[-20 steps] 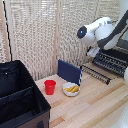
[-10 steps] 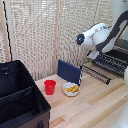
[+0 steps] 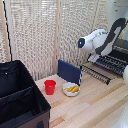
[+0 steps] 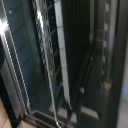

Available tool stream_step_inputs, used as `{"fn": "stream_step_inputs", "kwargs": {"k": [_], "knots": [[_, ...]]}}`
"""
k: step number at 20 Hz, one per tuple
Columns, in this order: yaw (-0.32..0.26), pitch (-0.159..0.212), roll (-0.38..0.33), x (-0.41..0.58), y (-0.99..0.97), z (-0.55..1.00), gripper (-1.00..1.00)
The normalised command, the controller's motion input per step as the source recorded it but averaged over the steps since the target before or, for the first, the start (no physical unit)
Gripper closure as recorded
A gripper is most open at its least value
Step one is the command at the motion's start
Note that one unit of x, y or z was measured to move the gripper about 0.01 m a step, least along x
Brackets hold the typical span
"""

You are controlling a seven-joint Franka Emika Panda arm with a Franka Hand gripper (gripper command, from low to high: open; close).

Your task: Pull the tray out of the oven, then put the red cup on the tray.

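Change since earlier: the white and black robot arm (image 3: pixel 100 41) has shifted slightly toward the exterior view's left and down in front of the oven; the cup, bowl and panel lie where they were.
Arm: its rounded white wrist housing hangs above the far right part of the light wooden worktop (image 3: pixel 95 102), just in front of the small black and dark grey countertop oven (image 3: pixel 119 56).
Tool: just below the wrist housing in the exterior view and not visible in the wrist view; I cannot tell whether it is released or clenched.
Oven: stands at the exterior view's right edge, its front open.
Tray: the flat dark grey metal tray with parallel bars (image 3: pixel 102 68) sticks out of the oven front toward the exterior view's left, roughly level, above the worktop; the wrist view shows its thin metal bars (image 4: pixel 50 65) close up and blurred, beside dark oven surfaces.
Red cup: the small bright red tapered cup (image 3: pixel 50 87) stands upright on the worktop, well apart from the tray, near the large black fabric-sided box (image 3: pixel 20 102).
Bowl: a white bowl with yellow pieces (image 3: pixel 71 89) sits just beside the cup, on the exterior view's right of it.
Panel: an upright dark blue rectangular panel (image 3: pixel 69 72) stands right behind the bowl.
Backdrop: a pale woven screen (image 3: pixel 45 35) rises behind the worktop.
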Motion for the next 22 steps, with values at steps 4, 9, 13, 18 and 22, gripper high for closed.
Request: {"fn": "stream_step_inputs", "kwargs": {"k": [4,9,13,18,22], "knots": [[0.000,0.079,0.055,0.233,-0.51,-0.04,-1.00],[0.057,0.114,0.125,0.167,-0.53,-0.03,-1.00],[0.016,0.097,0.119,0.116,-0.36,-0.02,-1.00],[-0.011,0.030,0.028,0.009,-0.11,0.00,1.00],[-0.126,0.000,-0.014,-0.026,0.00,0.00,1.00]]}}
